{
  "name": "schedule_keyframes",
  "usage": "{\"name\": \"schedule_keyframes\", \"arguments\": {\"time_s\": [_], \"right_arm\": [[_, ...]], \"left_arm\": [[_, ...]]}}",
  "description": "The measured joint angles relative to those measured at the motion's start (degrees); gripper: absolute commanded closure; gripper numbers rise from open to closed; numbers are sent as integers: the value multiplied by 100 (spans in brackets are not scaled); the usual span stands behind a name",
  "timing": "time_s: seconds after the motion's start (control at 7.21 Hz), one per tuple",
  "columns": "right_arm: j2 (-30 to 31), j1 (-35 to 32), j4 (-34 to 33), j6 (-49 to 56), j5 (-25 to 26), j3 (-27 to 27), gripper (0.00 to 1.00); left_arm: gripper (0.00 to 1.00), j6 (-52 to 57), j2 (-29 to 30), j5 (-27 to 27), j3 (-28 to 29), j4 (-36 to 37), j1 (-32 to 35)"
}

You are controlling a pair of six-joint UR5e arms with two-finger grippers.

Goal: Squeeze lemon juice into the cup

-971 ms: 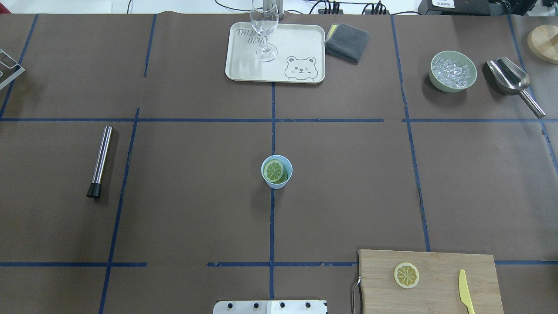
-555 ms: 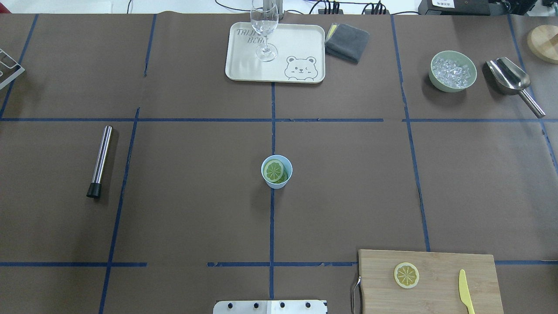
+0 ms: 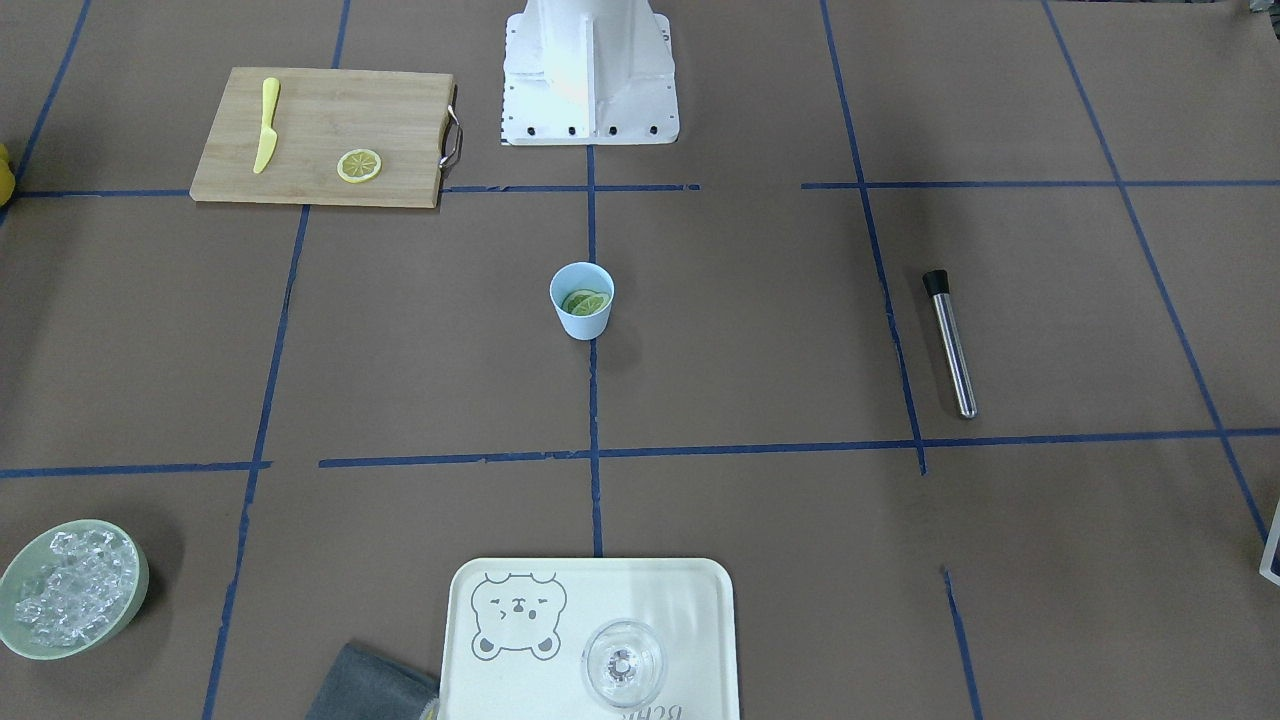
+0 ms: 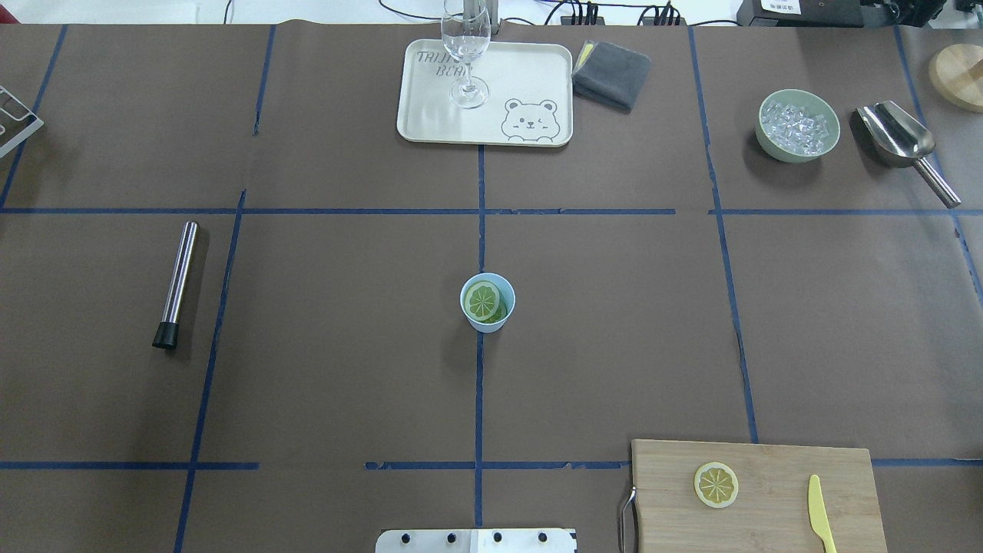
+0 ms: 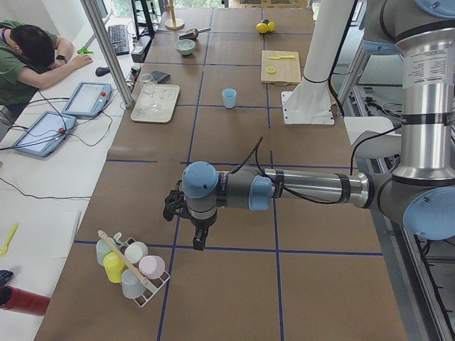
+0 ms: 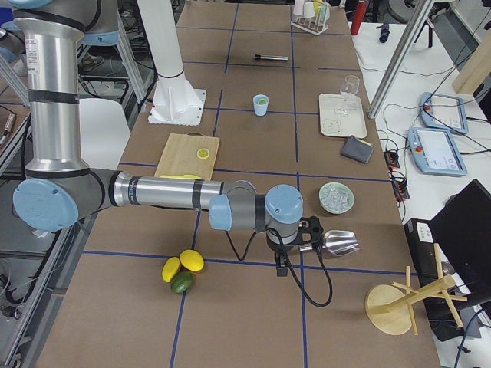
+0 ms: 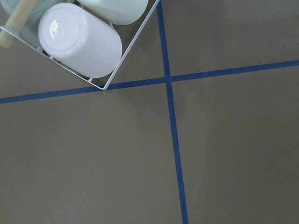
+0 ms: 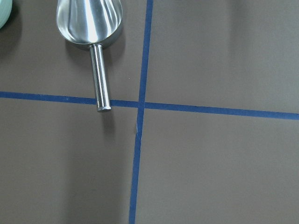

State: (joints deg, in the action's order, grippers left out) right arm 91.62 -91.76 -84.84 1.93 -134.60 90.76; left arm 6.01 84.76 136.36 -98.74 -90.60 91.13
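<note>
The pale blue cup (image 4: 491, 321) stands at the table's middle, with lime slices (image 4: 482, 300) lying inside it; it also shows in the front-facing view (image 3: 582, 318). A lemon slice (image 4: 716, 485) lies on the wooden cutting board (image 4: 768, 461). Neither gripper shows in the overhead or front-facing views. My left gripper (image 5: 198, 242) hangs over the table's far left end beside a rack of cups (image 5: 131, 266). My right gripper (image 6: 281, 267) hangs over the far right end near the metal scoop (image 6: 337, 242). I cannot tell whether either is open or shut.
A cream tray (image 4: 530, 77) with a clear glass (image 4: 465, 46), a grey cloth (image 4: 612, 73), a green bowl of ice (image 4: 797, 127) and a steel muddler (image 4: 177, 284) lie around. A yellow knife (image 4: 820, 513) lies on the board. Whole fruits (image 6: 182, 270) sit at the right end.
</note>
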Motion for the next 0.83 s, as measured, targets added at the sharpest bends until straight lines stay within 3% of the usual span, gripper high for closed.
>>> {"name": "schedule_keyframes", "arguments": {"time_s": [0.83], "right_arm": [[-15,27,12,-2,-24,33,0]], "left_arm": [[0,-14,-62,-54,59,4,17]]}}
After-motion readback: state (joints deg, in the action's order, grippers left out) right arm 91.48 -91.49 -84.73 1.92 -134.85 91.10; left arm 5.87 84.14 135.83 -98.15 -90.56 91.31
